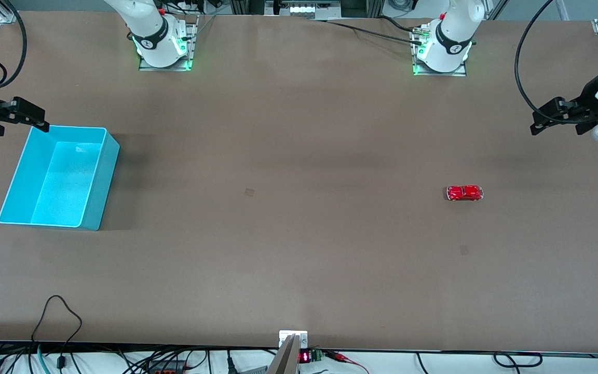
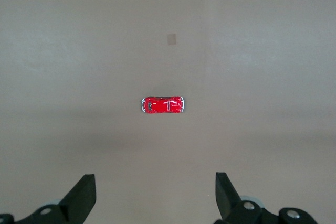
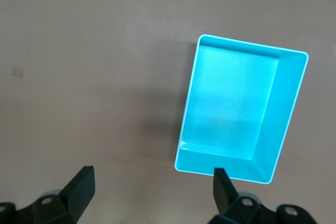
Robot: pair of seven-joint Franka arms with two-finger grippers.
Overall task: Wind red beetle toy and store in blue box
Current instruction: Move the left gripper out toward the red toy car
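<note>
Worktop (image 1: 299, 156): matte brown sheet, flat and smooth, with two faint small square marks on it; both arm bases stand along its edge farthest from the front camera.
Box (image 1: 99, 182): bright cyan plastic bin, rectangular, smooth walls sloping in toward the floor, paler rim with rounded corners; it sits on the worktop at the right arm's end, open side up, nothing inside. The right wrist view shows its glossy floor (image 3: 231, 98) catching light.
Beetle (image 1: 464, 192): tiny glossy red car with a rounded body and silvery ends, standing on its wheels on the bare worktop, well apart from the box, toward the left arm's end; its long axis runs along the worktop's length. Seen from above in the left wrist view (image 2: 162, 105), alone and untouched.
Left end effector (image 1: 537, 124): black, up in the air over the worktop's edge at the left arm's end, well apart from the box; fingers (image 2: 83, 195) spread wide, holding nothing.
Right end effector (image 1: 44, 126): black, over the box corner farthest from the front camera; fingers (image 3: 80, 187) spread wide, holding nothing.
</note>
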